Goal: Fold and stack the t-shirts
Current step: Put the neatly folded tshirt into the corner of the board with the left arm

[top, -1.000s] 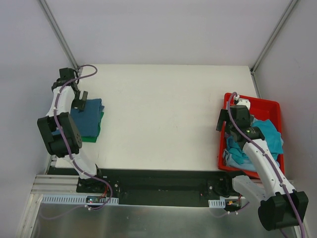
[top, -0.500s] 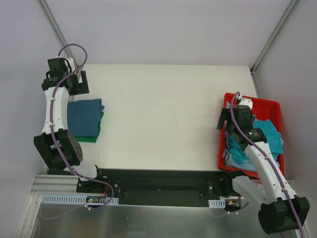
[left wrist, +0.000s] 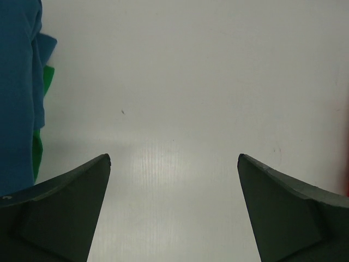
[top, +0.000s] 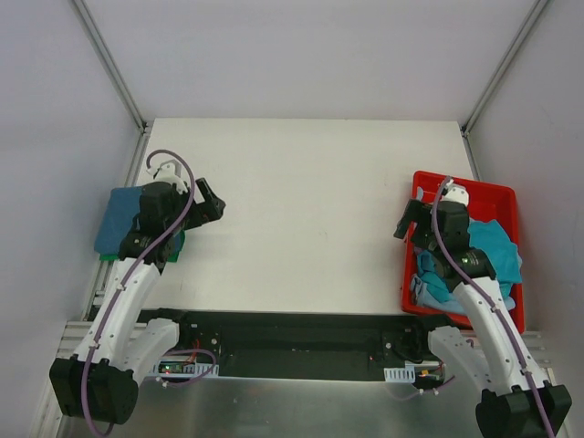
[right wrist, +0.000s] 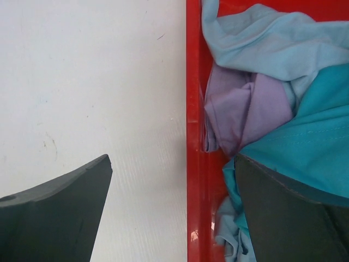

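Note:
A folded dark teal-blue t-shirt [top: 116,224] lies on a folded bright green one [top: 177,244] at the table's left edge, partly hidden by my left arm. In the left wrist view the blue shirt [left wrist: 19,82] and a green edge [left wrist: 48,81] sit at the far left. My left gripper [top: 210,201] is open and empty over bare table [left wrist: 174,164], just right of the stack. Crumpled teal [top: 497,242], light blue [right wrist: 272,38] and lavender [right wrist: 245,109] shirts fill the red bin. My right gripper [top: 408,219] is open and empty, straddling the bin's left wall [right wrist: 173,158].
The red plastic bin [top: 474,190] stands at the table's right edge; its left wall [right wrist: 195,136] runs between my right fingers. White table [top: 301,210] spans the middle. Grey walls and metal posts enclose the back and sides.
My left arm swung from the far left corner down and right, its gripper now right of the stack. The stack now sits further left. My right gripper barely moved.

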Available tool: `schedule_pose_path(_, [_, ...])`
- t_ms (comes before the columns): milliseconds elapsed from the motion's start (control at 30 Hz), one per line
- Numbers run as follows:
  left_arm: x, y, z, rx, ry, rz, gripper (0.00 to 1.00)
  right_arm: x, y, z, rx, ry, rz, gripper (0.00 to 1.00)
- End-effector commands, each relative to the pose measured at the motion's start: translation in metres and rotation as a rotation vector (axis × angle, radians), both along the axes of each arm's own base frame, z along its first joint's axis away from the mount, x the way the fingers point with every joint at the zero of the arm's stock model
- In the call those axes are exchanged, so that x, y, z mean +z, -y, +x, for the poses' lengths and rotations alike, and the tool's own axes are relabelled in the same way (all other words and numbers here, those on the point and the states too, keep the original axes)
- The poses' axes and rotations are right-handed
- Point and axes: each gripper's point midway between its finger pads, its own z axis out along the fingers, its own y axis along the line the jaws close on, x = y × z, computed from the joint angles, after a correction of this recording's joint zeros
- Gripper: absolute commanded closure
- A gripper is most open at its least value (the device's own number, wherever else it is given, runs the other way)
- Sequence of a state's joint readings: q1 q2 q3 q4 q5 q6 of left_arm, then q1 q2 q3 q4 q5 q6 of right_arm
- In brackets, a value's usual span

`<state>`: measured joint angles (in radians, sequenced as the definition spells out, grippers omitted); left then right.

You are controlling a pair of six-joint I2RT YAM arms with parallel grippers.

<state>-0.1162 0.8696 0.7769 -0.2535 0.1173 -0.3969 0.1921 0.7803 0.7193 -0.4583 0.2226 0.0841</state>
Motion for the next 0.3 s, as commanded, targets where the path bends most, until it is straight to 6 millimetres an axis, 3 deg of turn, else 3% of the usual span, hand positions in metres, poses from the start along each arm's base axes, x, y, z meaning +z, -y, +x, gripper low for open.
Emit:
schedule_pose_path(0, [0.0121,-0.0047,0.0063,0.094,0.089,-0.088,0.01,0.0006,-0.0141,0.0025,0.031,0.051,0.087,0.04])
schedule_pose_path(267, [0.0063,-0.0095,0.0018,0.117,0.077,-0.077,0.01,0.0079,-0.0217,0.0022,0.075,0.121,0.120,0.04])
